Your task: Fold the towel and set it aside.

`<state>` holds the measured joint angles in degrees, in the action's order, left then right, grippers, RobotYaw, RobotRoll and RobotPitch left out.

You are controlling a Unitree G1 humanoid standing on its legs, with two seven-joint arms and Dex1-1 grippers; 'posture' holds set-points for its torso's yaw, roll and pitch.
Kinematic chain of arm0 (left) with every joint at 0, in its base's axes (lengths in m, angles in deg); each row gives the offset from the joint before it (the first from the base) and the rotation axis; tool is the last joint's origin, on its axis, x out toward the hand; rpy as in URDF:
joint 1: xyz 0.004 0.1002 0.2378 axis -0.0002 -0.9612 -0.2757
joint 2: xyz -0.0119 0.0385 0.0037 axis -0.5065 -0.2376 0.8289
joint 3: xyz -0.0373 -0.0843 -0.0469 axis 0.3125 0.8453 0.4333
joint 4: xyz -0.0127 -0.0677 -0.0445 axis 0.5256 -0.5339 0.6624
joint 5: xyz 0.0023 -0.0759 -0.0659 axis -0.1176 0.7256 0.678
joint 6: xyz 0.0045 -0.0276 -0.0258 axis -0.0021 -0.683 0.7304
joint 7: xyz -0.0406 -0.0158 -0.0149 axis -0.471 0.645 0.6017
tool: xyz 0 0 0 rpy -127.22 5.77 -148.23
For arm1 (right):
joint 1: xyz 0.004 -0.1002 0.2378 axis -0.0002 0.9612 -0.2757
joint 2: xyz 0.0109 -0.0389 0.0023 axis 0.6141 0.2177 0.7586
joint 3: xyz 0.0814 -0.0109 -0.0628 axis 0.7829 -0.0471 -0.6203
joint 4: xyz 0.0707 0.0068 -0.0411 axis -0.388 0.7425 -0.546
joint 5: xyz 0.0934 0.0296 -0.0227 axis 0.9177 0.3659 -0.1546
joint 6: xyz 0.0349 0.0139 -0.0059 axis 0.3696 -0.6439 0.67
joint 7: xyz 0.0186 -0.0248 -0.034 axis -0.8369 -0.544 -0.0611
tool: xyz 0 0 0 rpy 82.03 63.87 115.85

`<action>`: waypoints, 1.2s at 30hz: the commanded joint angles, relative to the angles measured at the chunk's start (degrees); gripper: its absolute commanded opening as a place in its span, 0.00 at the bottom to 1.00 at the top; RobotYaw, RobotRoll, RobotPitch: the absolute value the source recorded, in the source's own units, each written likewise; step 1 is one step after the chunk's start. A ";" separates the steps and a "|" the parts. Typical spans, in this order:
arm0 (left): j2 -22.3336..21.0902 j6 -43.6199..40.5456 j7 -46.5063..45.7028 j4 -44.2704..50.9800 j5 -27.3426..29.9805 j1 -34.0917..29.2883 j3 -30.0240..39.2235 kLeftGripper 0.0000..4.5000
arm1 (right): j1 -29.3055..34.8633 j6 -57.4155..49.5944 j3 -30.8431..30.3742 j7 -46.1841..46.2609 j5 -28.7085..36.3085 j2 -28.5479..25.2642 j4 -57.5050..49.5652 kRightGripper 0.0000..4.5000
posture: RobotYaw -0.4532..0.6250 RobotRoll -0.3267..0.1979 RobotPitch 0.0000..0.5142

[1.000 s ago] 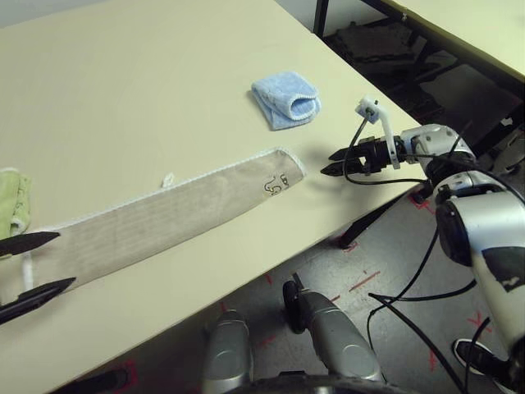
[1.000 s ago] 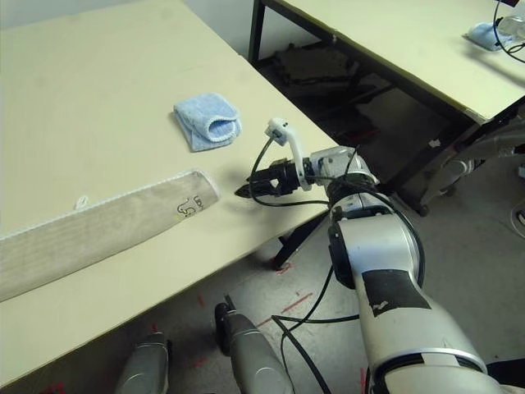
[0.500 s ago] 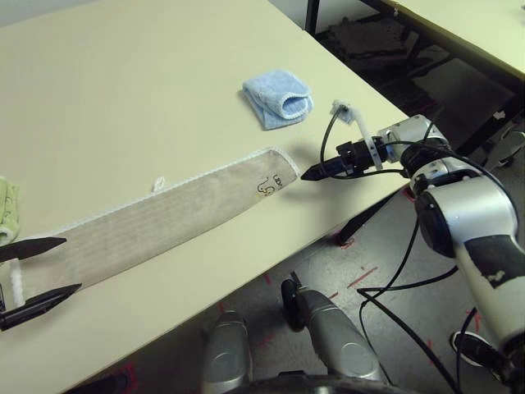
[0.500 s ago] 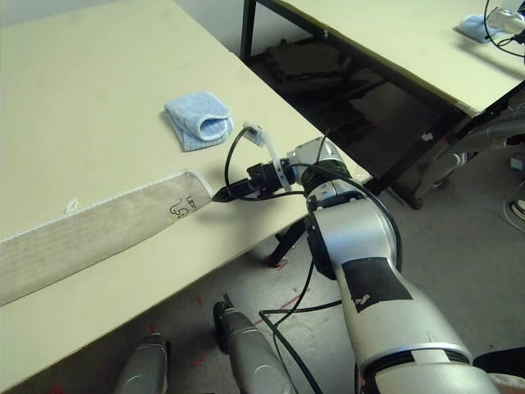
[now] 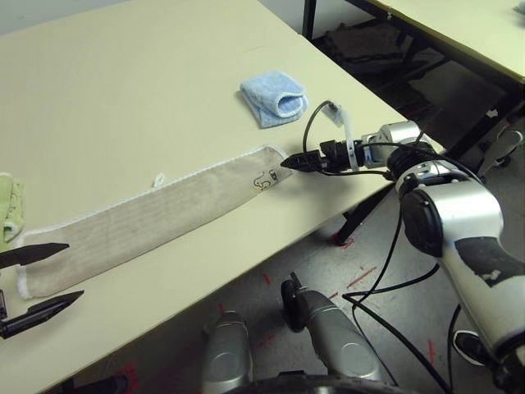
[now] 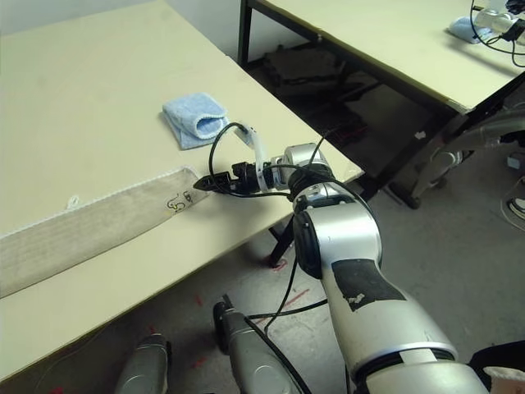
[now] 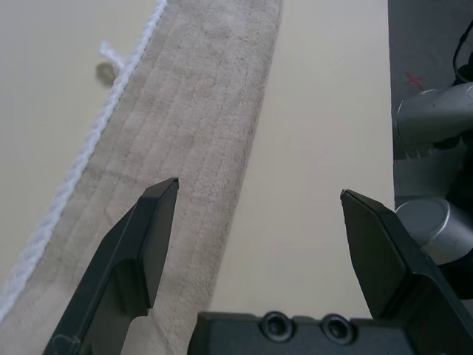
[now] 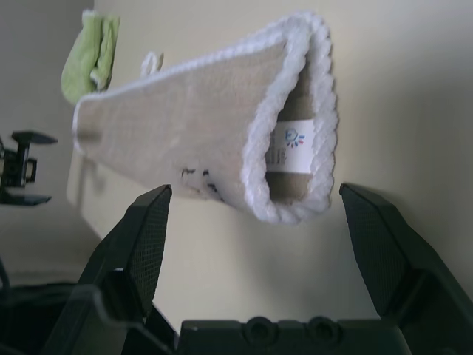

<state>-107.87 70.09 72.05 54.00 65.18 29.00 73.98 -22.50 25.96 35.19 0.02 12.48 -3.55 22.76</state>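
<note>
My right gripper (image 8: 247, 244) has its fingers spread wide and pinches nothing; its tips sit at the logo end of the towel (image 5: 156, 217), with the end's doubled, white-edged layers and a small care label facing the right wrist camera. My left gripper (image 7: 255, 244) is also spread wide and empty, hovering at the towel's far end, one finger over the cloth and the other over bare table (image 5: 123, 90). The towel lies as a long flat strip from about eight o'clock to two o'clock across the table's near part, already doubled lengthwise. I judge it light, soft and limp: it will sag and drape, and the layers can slide apart if I catch only the top one. I would take each short end across both layers, just inside the scalloped edging. A folded blue cloth (image 5: 275, 97) lies near the logo end at about twelve o'clock, and a green cloth (image 5: 10, 209) sits by the left end.
</note>
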 commanded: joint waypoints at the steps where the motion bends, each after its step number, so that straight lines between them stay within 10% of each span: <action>1: 0.48 -0.24 -0.25 1.13 -0.59 -0.77 -0.24 1.00 | 1.58 0.70 0.50 3.64 -0.13 0.79 1.20 1.00 | 0.45 0.62 0.44; 19: 0.63 -2.97 -2.12 3.06 0.09 1.87 -1.79 1.00 | 0.14 -0.41 0.70 1.38 0.19 4.98 0.92 1.00 | 0.45 0.62 0.45; 24: 0.82 -3.44 -2.54 3.75 0.00 2.18 -2.06 1.00 | -0.03 -0.29 0.18 0.12 -0.05 5.42 0.83 0.77 | 0.45 0.62 0.45; 33: 1.06 -3.86 -3.19 4.59 -0.19 2.31 -2.29 1.00 | -0.32 0.46 -0.42 -0.96 -0.06 4.19 0.75 0.06 | 0.45 0.62 0.46; 36: 1.16 -4.08 -3.36 4.92 -0.21 2.37 -2.60 1.00 | -0.40 1.05 -0.97 -1.21 -0.70 3.01 0.79 0.00 | 0.45 0.62 0.46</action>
<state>-107.40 66.40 68.74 58.41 65.26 32.01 72.38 -23.43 26.67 35.12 -1.61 12.98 0.50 22.70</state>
